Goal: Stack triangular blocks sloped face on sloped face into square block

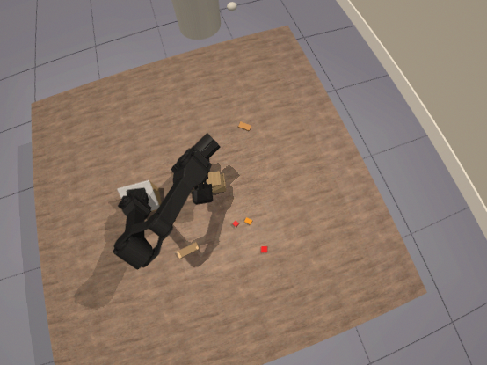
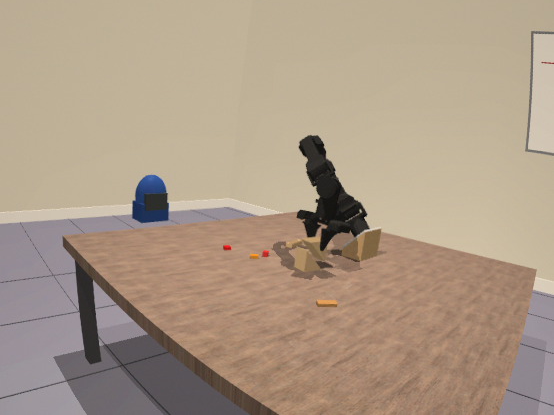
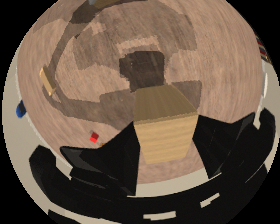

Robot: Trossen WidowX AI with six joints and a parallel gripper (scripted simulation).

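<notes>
The lower triangular block (image 1: pixel 221 188) (image 2: pixel 304 262) stands on the table with a sloped side. My gripper (image 2: pixel 316 241) (image 3: pixel 161 118) is shut on the other triangular block (image 1: pixel 214 178) (image 2: pixel 315 246) (image 3: pixel 166 141), one finger on each side. The held block is tilted, close above and beside the lower block, and overlaps it in the top and exterior views. Whether their sloped faces touch cannot be told. In the wrist view the held block fills the space between the fingers, and the lower block is not seen there.
A tan wedge with a whitish top (image 1: pixel 149 188) (image 2: pixel 366 246) stands near the arm. A tan bar (image 1: pixel 187 251) (image 2: pixel 293 244) (image 3: pixel 47 80) lies apart. Small red pieces (image 1: pixel 264 249) (image 2: pixel 227 247) (image 3: pixel 94 137) and orange pieces (image 1: pixel 244 126) (image 2: pixel 326 303) lie around the table.
</notes>
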